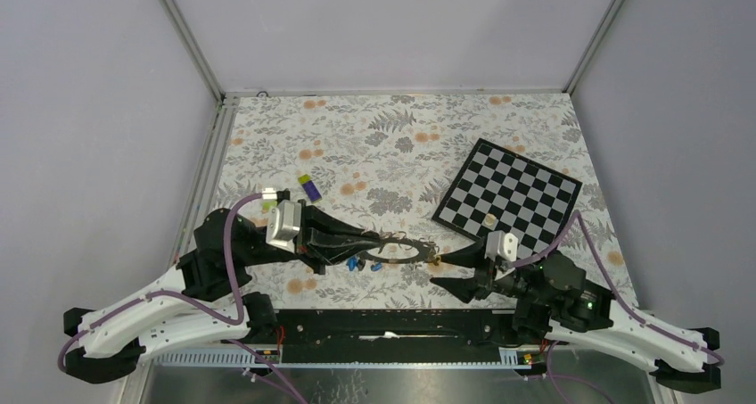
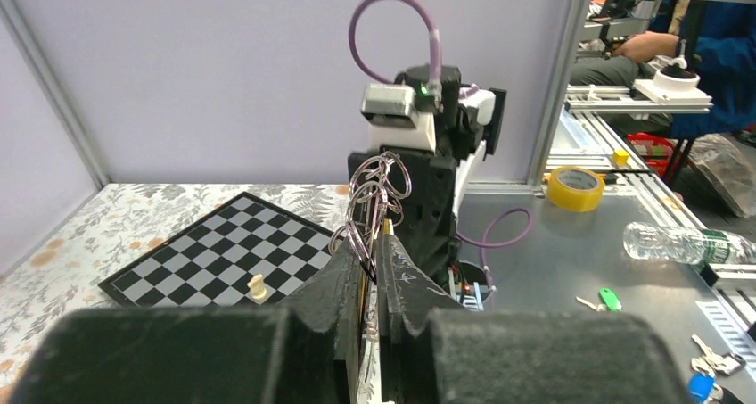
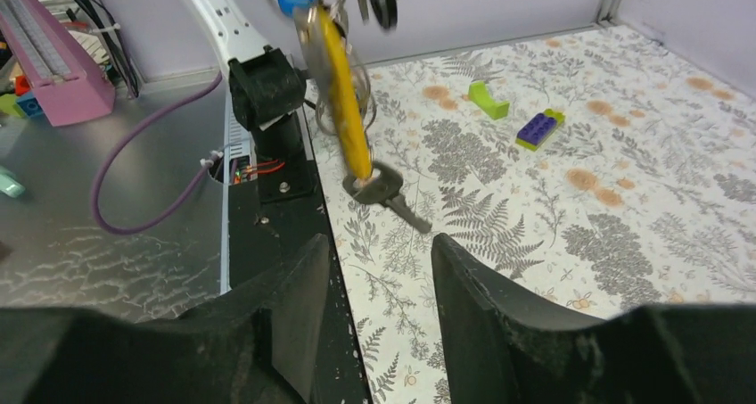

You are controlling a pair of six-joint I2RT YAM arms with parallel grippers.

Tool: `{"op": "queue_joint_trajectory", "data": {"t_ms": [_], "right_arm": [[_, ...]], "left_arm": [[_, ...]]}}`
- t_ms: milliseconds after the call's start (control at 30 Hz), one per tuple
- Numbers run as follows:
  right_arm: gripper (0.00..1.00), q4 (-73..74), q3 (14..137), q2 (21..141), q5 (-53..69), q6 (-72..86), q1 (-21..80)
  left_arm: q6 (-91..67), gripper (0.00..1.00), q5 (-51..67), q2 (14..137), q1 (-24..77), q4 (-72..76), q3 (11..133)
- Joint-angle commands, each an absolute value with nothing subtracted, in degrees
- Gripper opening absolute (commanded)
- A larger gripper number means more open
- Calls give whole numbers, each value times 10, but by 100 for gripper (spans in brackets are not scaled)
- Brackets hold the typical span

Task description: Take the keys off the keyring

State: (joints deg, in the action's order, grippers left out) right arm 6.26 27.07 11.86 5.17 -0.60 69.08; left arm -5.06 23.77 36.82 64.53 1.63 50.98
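Left fingers point(image 2: 343, 279) tight on the keyring point(image 1: 403, 237), right fingers point(image 3: 294, 297) apart; a key slanting, tip down.

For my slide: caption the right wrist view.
Open right gripper facing the hanging keys, floral table behind.

Chessboard point(image 1: 521, 190) w/ pale pawn point(image 1: 489, 218), purple-green block point(image 1: 309, 187), floral cloth point(image 1: 383, 136)

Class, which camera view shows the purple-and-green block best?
The right wrist view: the purple-and-green block lies close enough to show its studs and both colours. The top external view shows it only as a tiny, distant patch. The left wrist view misses it.
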Motion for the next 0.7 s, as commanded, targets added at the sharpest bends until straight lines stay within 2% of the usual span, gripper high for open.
{"op": "queue_joint_trajectory", "data": {"t_ms": [0, 167, 333, 667], "right_arm": [[56, -77, 225, 117, 87, 36, 691], [63, -214, 170, 144, 96, 80, 691], [64, -343, 125, 171, 90, 120, 692], [60, -401, 101, 178, 54, 140, 691]], "left_arm": [[-60, 0, 193, 360, 646, 83, 530], [-60, 0, 186, 360, 646, 84, 532], [-62, 0, 185, 359, 646, 89, 527], [-62, 0, 181, 360, 646, 94, 523]]}}
